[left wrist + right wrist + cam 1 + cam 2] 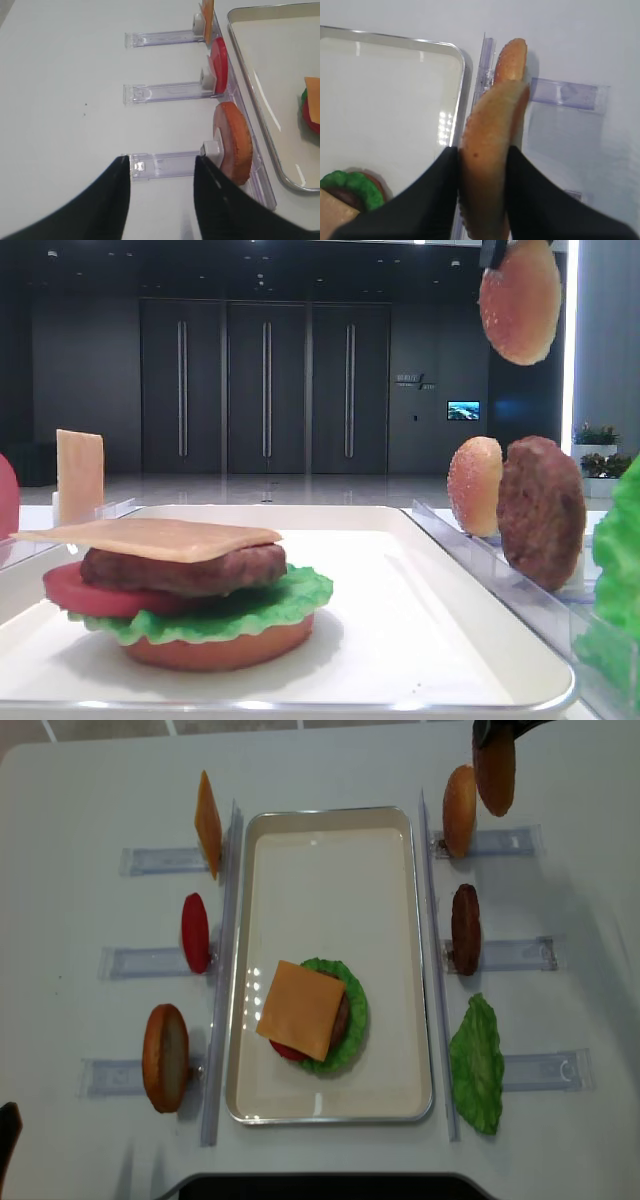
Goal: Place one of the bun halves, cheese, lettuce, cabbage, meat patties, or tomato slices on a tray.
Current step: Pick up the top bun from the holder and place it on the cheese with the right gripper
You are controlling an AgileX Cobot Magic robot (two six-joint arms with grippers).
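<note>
Five layers already sit stacked on the white tray (pixel 330 825): bun base, lettuce (pixel 352 982), tomato slice, meat patty and a cheese slice (pixel 301 1009) on top. Only the crown looks missing, and the right gripper (pixel 484 200) pinches a domed bun top (pixel 487 165) on edge, lifted off the table beside the tray's right rim, above a second bun top (pixel 459 810) in its clear rack. Lowering it onto the cheese remains. Left gripper (pixel 161 172) hangs spread, holding nothing. No legible writing or brand shows anywhere.
</note>
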